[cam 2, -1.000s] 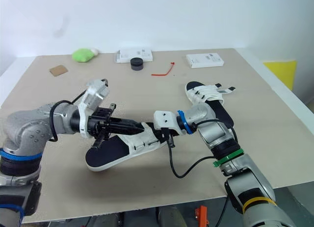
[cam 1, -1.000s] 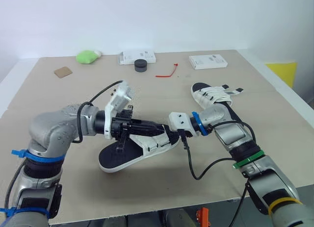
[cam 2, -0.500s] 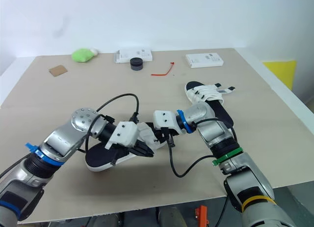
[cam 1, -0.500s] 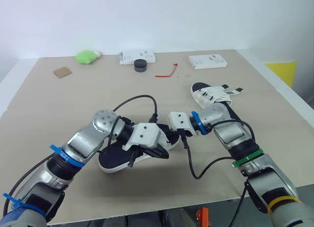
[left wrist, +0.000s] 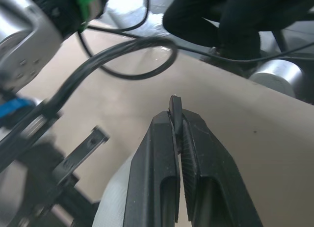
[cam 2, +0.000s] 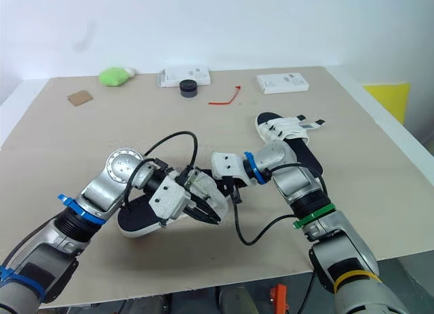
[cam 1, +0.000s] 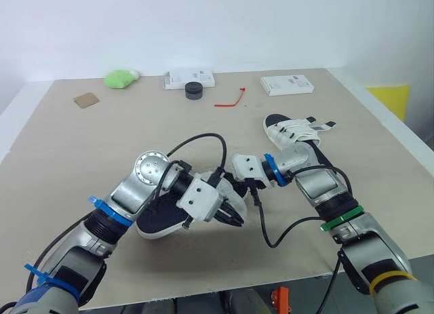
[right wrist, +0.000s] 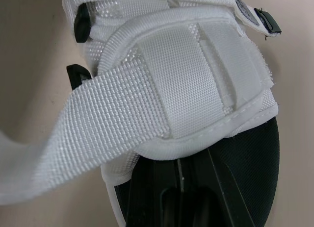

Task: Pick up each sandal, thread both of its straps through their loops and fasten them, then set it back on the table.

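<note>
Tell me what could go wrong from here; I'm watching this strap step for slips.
1. The left tool pinches only the end of the strap at its fingertips, so a hard pull may slip it free.
2. The left arm's cable arcs right over the sandal; it could snag as the arm turns.

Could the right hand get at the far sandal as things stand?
Probably not yet: the right hand is shut on the near sandal, whose strap the left hand pinches. Nothing lies between it and the far sandal, though.
</note>
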### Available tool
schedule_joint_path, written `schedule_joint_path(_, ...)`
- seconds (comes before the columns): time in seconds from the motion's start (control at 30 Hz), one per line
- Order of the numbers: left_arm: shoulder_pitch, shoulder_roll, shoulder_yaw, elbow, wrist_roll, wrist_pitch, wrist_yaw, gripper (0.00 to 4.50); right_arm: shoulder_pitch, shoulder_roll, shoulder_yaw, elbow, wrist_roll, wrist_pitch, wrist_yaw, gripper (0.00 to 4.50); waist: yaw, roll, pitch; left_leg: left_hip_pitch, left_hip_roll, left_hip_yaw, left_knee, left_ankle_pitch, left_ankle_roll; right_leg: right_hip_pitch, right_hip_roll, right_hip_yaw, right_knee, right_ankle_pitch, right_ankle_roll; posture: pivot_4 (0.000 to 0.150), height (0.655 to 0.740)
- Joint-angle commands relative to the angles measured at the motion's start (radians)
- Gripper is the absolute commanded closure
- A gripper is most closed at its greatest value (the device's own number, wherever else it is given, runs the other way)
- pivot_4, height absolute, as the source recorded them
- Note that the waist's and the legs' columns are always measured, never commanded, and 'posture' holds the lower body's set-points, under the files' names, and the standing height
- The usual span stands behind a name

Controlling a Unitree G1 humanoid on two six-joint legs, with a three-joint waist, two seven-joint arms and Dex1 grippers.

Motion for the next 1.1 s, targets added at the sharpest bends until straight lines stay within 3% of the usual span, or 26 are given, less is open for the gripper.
schedule_joint_path(0.03,-0.015,0.0,0.027,-0.026,-0.027,0.055,0.002,3.31,0.028,-0.01,0.06,0.053,-0.07,0.01,0.01,4.5,0.0,0.0,0.0,0.0,0.0,0.0,0.0,0.0,0.0,0.0,0.0,0.0,0.0,0.0,0.0,0.15,0.74)
schedule_joint_path(0.23,-0.004,-0.023,0.061,-0.053,-0.069,0.072,0.02,0.49,0.021,-0.007,0.062,0.063,-0.073,0.006,0.011,4.5,0.0,0.0,0.0,0.0,0.0,0.0,0.0,0.0,0.0,0.0,0.0,0.0,0.0,0.0,0.0,0.15,0.74)
schedule_joint_path(0.43,-0.014,0.006,0.152,-0.121,-0.212,0.337,0.069,0.49,0.02,-0.007,0.063,0.067,-0.075,0.003,0.012,4.5,0.0,0.001,0.0,0.0,0.0,0.0,0.0,0.0,0.0,0.0,0.0,0.0,0.0,0.0,0.0,0.15,0.74)
schedule_joint_path(0.53,-0.013,0.107,0.235,-0.186,-0.36,0.657,0.122,0.49,0.018,-0.007,0.064,0.078,-0.078,-0.004,0.011,4.5,0.0,0.001,0.0,0.0,0.0,-0.001,0.0,0.0,0.0,0.0,0.0,0.0,0.0,0.0,0.001,0.15,0.74)
schedule_joint_path(0.63,0.041,0.219,0.291,-0.268,-0.472,0.851,0.133,0.49,0.019,-0.005,0.066,0.083,-0.078,-0.007,0.009,4.5,-0.006,0.002,0.0,0.0,0.001,-0.001,0.0,0.0,0.0,0.0,0.001,-0.001,0.001,0.0,0.0,0.15,0.74)
schedule_joint_path(0.77,0.148,0.412,0.376,-0.399,-0.777,1.221,0.136,0.49,0.011,0.004,0.07,0.105,-0.082,-0.019,0.008,4.5,-0.01,0.001,0.001,0.0,0.001,-0.001,-0.001,0.0,0.001,0.0,0.001,-0.002,0.001,-0.001,0.0,0.15,0.74)
schedule_joint_path(0.93,0.251,0.445,0.436,-0.455,-1.073,1.43,0.306,0.49,-0.009,0.027,0.076,0.147,-0.089,-0.041,0.01,4.5,-0.009,0.0,0.001,0.002,0.002,-0.003,0.0,0.0,0.001,0.001,0.0,-0.005,0.001,-0.003,-0.004,0.15,0.74)
schedule_joint_path(1.0,0.281,0.423,0.452,-0.468,-1.105,1.431,0.38,0.49,-0.014,0.033,0.076,0.156,-0.091,-0.047,0.013,4.5,-0.009,0.0,0.001,0.005,0.002,-0.002,0.001,0.0,0.001,0.004,0.0,-0.004,0.001,-0.003,-0.005,0.15,0.74)
schedule_joint_path(1.1,0.368,0.45,0.405,-0.521,-0.934,1.337,0.391,0.49,-0.014,0.036,0.075,0.157,-0.092,-0.051,0.02,4.5,-0.01,-0.001,0.001,0.01,0.002,-0.002,0.0,0.0,0.001,0.008,0.0,-0.004,0.001,-0.003,-0.005,0.15,0.74)
